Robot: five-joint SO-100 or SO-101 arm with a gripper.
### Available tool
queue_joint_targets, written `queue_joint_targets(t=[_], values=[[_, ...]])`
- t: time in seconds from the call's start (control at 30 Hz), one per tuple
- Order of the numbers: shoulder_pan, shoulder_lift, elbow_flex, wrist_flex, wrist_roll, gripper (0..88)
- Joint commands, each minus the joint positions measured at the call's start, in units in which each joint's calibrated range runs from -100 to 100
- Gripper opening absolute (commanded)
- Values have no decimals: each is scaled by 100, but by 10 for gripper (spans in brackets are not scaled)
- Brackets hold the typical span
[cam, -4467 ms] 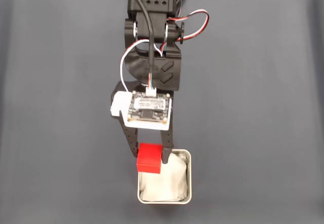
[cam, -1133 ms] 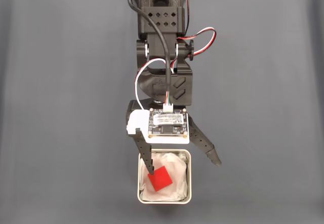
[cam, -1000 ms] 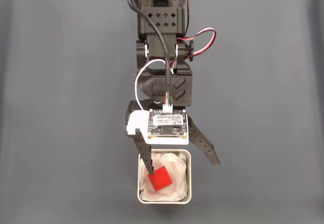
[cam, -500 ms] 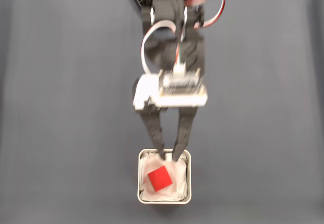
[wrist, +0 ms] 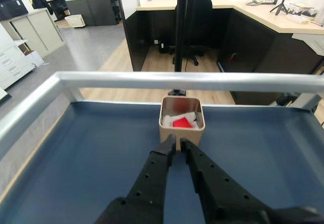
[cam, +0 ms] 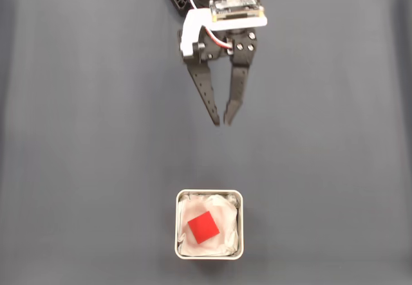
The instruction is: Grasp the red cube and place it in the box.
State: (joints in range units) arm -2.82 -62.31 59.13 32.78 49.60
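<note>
In the fixed view I see my tool (cam: 223, 120), the black two-finger end of the arm with a small circuit board mounted above it, hanging at the top of the frame with its tips pointing down the picture. Its fingers are drawn nearly together, only a narrow gap left at the tips, and it has hold of nothing. Well below the tips, and slightly to their left in this view, sits the small square silvery metal box (cam: 241, 226) with rounded corners and a wrinkled white lining. The small bright red cube (cam: 203, 227) lies inside it on the lining, turned at a slight angle to the box walls and apart from the tool. Everything rests on the dark grey tabletop (cam: 84, 156). In the wrist view I look along the two black perforated fingers to the tool (wrist: 175, 144), whose tips nearly touch with a thin slit between them. The box (wrist: 167, 127) stands straight ahead, just beyond the tips, and the red cube (wrist: 182, 123) shows over its near wall against the white lining. A pale metal rail (wrist: 101, 79) crosses behind the box at the tabletop's (wrist: 81, 158) far edge, with an office floor and a black office chair (wrist: 200, 16) beyond.
</note>
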Motion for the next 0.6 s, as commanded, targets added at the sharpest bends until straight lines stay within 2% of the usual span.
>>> queue_joint_targets(t=[0.0,0.13,0.27,0.57], values=[[90,-1317,1505,83,98,0],[168,-2374,2828,509,117,0],[190,-3223,3704,1460,107,0],[140,-3752,4069,3567,-225,0]])
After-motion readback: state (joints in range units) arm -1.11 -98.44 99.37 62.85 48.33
